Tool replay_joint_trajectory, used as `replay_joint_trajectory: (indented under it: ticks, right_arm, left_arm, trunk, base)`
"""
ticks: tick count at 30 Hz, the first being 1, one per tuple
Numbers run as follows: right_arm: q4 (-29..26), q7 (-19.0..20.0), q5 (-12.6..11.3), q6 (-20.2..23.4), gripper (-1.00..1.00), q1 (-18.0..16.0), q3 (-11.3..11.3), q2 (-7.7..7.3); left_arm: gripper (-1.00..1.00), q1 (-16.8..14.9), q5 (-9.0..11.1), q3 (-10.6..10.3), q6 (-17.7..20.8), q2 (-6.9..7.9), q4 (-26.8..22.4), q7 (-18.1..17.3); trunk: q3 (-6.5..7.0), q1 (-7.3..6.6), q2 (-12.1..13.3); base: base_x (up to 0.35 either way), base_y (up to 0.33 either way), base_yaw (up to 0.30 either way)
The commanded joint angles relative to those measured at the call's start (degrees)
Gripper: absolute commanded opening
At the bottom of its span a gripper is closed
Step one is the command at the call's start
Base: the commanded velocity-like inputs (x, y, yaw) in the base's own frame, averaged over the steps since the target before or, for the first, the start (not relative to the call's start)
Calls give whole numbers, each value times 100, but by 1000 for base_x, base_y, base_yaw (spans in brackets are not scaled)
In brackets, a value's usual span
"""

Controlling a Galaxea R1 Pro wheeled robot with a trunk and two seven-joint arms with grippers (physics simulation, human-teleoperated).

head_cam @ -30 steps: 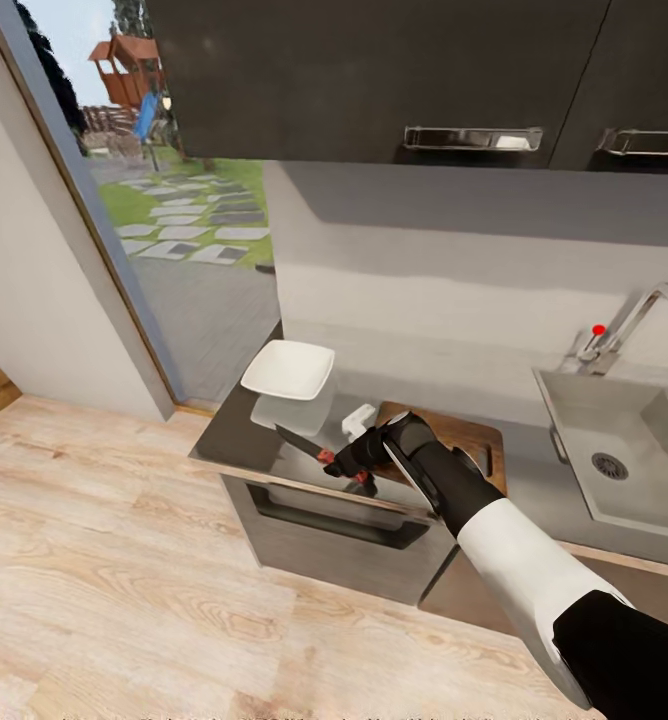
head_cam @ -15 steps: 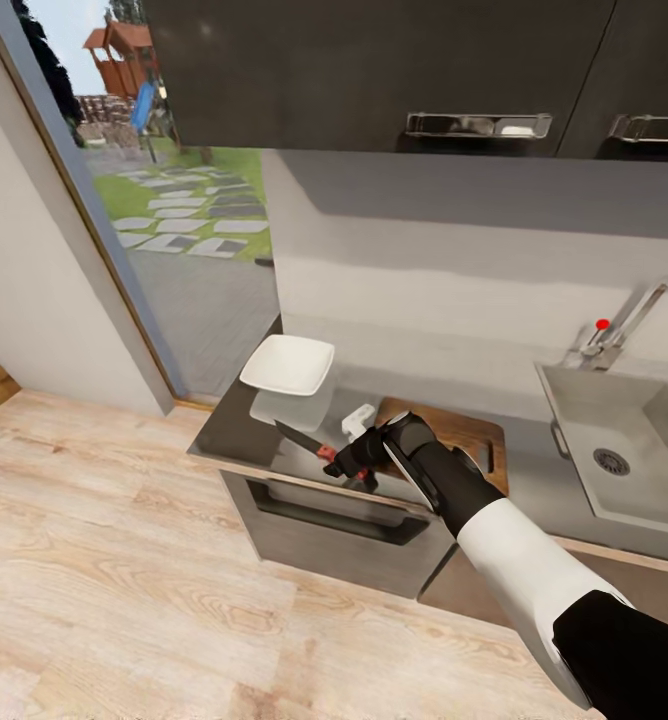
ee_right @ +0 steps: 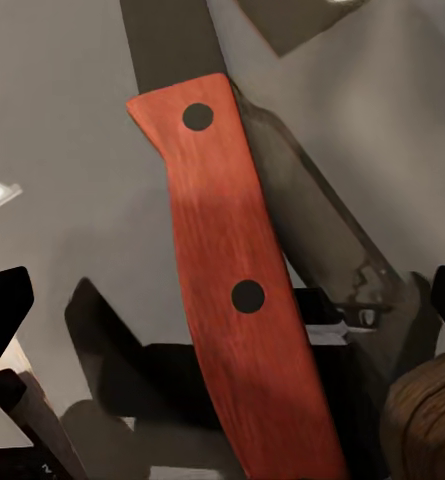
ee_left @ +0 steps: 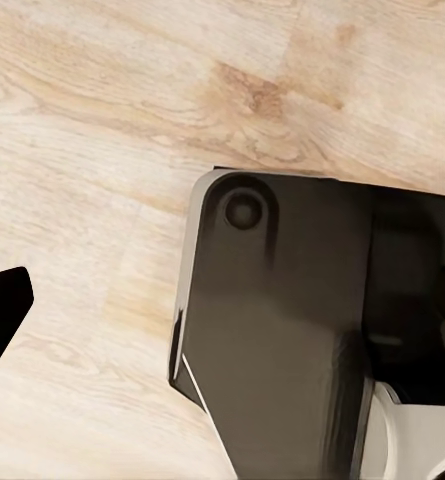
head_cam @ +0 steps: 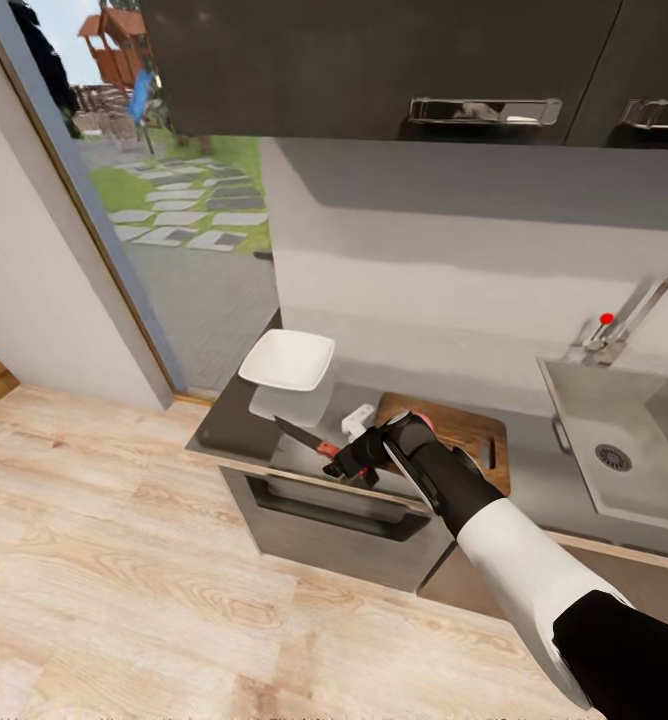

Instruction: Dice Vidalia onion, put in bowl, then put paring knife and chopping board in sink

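A: Paring knife (head_cam: 309,442) lies with its orange-red handle (ee_right: 232,290) between the right claw's open fingers, blade pointing left over the surface (head_cam: 236,428), near the bowl (head_cam: 287,360); chopping board (head_cam: 461,428) just right.

B: Handling?

A: Judged light, stiff, smooth-handled; grip mid-handle between the rivets. No readable markings. Left claw: empty.

B: Sink (head_cam: 624,440)?

A: Far right.
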Motion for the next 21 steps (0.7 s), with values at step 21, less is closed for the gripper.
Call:
replay_joint_trajectory:
  ticks: [21]
  right_arm:
    - [27, -18, 140, -174, 100, 1, 25, 120]
  left_arm:
    - [100, 2, 61, 11, -9, 18, 0, -56]
  trunk:
    - [-83, 3, -11]
  base:
    - [0, 0, 0]
